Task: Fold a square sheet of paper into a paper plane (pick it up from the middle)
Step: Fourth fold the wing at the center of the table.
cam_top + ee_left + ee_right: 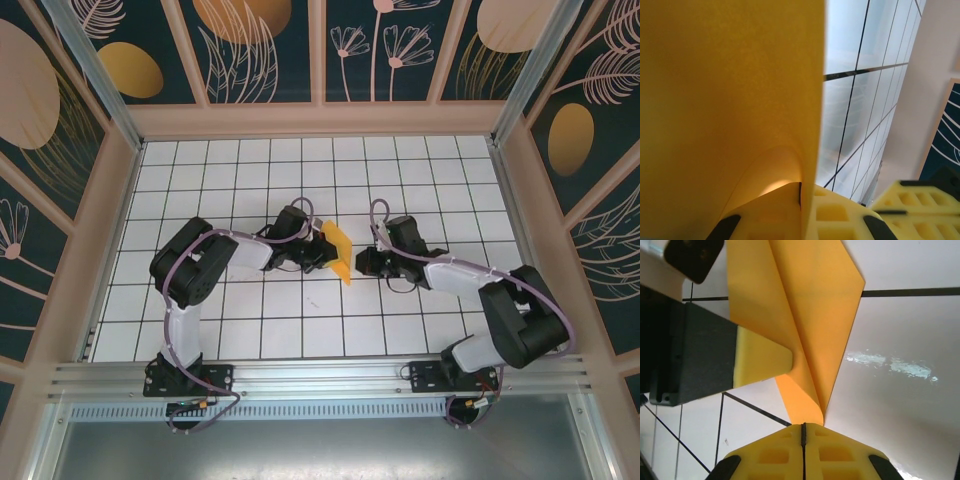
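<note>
Two arms bent inward, left claw (pixel 320 250) pinching folded paper (pixel 337 246), right claw (pixel 360 263) closed alongside

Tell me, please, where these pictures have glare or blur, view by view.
Top external: evenly lit and sharp, with no glare on the folded paper. Left wrist: the paper is very close and soft, and the table behind it is washed pale. Right wrist: the creases are sharp, with a bright reflection on the tiles at right.
</note>
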{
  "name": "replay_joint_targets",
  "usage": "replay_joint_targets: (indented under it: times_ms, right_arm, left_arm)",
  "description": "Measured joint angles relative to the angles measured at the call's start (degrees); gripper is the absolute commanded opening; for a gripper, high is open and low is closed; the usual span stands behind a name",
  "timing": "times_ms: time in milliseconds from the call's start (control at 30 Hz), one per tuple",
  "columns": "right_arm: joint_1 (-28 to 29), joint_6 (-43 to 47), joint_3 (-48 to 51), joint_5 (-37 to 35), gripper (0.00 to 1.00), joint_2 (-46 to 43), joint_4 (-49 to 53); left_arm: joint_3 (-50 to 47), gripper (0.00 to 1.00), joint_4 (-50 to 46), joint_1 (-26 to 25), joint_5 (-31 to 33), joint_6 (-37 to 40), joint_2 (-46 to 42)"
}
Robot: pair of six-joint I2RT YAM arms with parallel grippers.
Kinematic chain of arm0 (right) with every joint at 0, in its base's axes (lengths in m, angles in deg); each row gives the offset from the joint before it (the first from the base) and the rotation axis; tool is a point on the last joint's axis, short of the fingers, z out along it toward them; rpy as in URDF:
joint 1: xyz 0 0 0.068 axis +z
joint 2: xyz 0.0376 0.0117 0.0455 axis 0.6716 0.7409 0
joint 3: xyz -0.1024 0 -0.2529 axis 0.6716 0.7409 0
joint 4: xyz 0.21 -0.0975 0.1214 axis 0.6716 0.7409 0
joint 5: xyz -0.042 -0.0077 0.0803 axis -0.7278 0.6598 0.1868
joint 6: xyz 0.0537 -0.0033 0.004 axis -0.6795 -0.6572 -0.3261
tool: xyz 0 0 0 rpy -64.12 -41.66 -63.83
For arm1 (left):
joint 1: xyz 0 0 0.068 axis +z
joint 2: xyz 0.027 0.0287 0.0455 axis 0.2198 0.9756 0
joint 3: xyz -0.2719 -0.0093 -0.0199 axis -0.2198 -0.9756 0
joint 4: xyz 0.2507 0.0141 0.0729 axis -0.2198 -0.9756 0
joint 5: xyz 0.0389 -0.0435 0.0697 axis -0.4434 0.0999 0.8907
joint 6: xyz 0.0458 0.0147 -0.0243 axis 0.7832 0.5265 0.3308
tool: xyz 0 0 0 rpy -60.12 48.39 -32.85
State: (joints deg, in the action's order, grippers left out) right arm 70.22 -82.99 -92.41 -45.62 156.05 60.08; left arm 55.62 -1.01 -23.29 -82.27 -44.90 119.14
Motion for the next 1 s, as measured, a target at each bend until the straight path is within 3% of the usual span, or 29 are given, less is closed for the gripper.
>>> replay_joint_targets:
  times_ms: [433, 733, 1000]
  right_arm:
    - [-0.9, -5.5, -8.0, 2.0, 0.03, 13.2, -3.4]
    - [-0.6, -1.3, -11.6, -2.1, 0.02, 17.3, 1.0]
    - [1.1, 3.8, -16.8, -5.7, 0.01, 20.1, 4.5]
  left_arm:
    - [0.0, 0.01, 0.4, 0.3, -1.6, 0.0, 0.0]
    - [0.0, 0.02, 0.1, 0.7, -2.4, 1.7, 0.0]
    - [4.9, 0.04, -7.8, 1.8, -2.1, 8.8, 0.0]
